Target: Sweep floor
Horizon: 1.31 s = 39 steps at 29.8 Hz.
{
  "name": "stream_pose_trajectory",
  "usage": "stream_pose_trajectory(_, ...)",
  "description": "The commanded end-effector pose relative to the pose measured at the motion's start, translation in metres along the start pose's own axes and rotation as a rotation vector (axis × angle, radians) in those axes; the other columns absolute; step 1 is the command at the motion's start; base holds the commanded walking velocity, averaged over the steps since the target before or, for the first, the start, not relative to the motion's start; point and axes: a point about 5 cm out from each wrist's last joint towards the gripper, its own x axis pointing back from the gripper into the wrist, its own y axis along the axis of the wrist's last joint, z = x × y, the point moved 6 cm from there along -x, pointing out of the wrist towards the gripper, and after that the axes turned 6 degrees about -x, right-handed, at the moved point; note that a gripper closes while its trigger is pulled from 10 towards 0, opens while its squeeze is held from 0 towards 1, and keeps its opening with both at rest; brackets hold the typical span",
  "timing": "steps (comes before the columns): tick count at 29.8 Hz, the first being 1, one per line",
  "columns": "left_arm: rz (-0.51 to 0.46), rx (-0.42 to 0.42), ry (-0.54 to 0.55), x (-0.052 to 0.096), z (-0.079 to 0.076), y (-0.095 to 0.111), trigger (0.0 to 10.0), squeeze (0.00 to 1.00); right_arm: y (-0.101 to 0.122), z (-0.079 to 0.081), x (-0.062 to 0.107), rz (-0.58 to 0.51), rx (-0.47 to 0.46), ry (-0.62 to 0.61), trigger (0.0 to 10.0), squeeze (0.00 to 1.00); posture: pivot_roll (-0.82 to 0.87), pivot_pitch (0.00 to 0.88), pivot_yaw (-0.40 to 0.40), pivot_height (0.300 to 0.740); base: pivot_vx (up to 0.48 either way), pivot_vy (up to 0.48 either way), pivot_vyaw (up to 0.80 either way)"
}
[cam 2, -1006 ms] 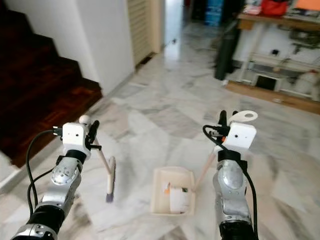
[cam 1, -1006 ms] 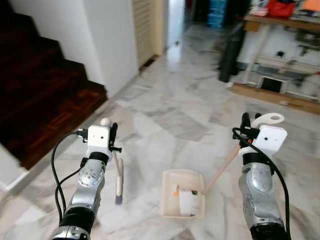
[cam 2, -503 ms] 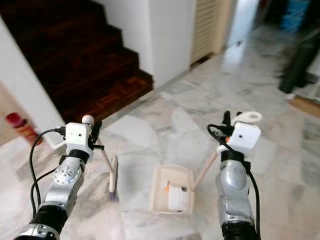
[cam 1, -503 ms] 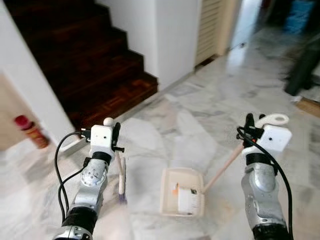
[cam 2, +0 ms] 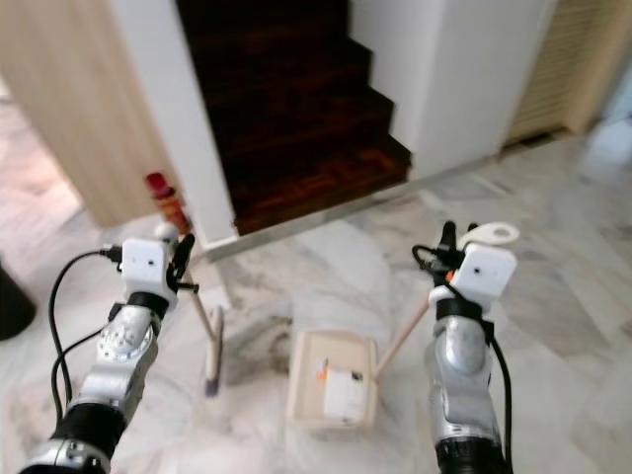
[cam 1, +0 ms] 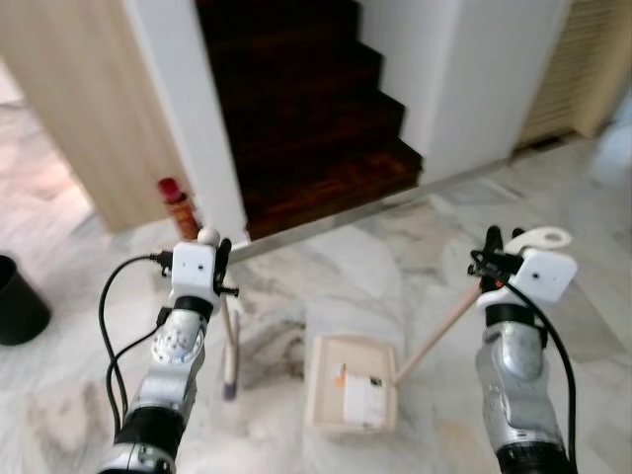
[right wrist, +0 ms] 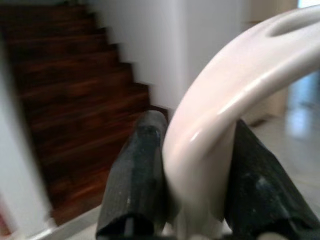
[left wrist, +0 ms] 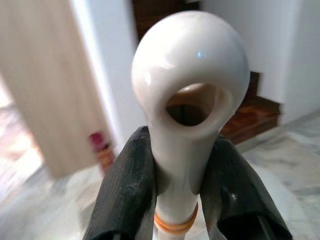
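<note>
Left gripper [left wrist: 180, 200]: both black fingers are pressed against the white handle of the broom [cam 1: 229, 346], just below its ring-shaped end; the grip is closed on the shaft.
Right gripper [right wrist: 197, 200]: its fingers clamp the curved white grip of the dustpan handle [cam 1: 439, 331], closed on it from both sides.
Broom: hangs down from the left gripper, slightly tilted, with its brush end at or just above the marble floor [cam 1: 395, 237]; contact cannot be confirmed.
Dustpan [cam 1: 351, 383]: cream tray between the two arms, low on the floor at the end of its slanted handle. It holds a pale object with an orange mark, which cannot be identified.
Surroundings: dark wooden stairs [cam 1: 316, 118] straight ahead, a red bottle [cam 1: 178, 205] near the white wall at the foot of them, and a black bin [cam 1: 18, 301] at far left.
Risk, tilt: if the right wrist rolls or lifts, the tray may tip and spill its contents back onto the floor.
Risk, collision: moving forward may drive the broom or tray into the stair edge or knock over the bottle.
Risk, slip: the left grip sits at the very top of the shaft, so sideways load may twist the broom.
Arm pose: both silver forearms are raised and extended forward, wrists about level, well apart, grippers pointing forward.
</note>
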Motion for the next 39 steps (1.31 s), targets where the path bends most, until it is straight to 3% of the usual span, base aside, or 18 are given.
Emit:
stream_pose_trajectory(1,-0.048,-0.024,0.013,-0.005,0.0073,0.014,10.0,0.0,0.0139,0.0125,-0.0048,-0.054,-0.024,0.029,10.0,0.0,-0.09,0.0,0.021,0.74,0.0,0.0,0.8)
stream_pose_trajectory(12,-0.045,-0.027,0.01,-0.0045,0.009,0.0143,10.0,0.0,0.0127,0.0154,-0.004,-0.054,-0.042,0.034,10.0,0.0,-0.08,0.0,0.034,0.74,0.0,0.0,0.8)
stream_pose_trajectory(21,-0.042,-0.013,0.005,-0.003,0.0071,0.0144,10.0,0.0,0.0116,0.0148,-0.0039,-0.043,-0.077,0.035,10.0,0.0,-0.08,0.0,0.034,0.74,0.0,0.086,0.0)
stream_pose_trajectory(39,-0.029,-0.011,0.017,-0.0021,0.0078,0.0134,10.0,0.0,0.012,0.0122,-0.0031,-0.037,-0.075,0.038,10.0,0.0,-0.06,0.003,0.027,0.74,0.0,0.396,0.0)
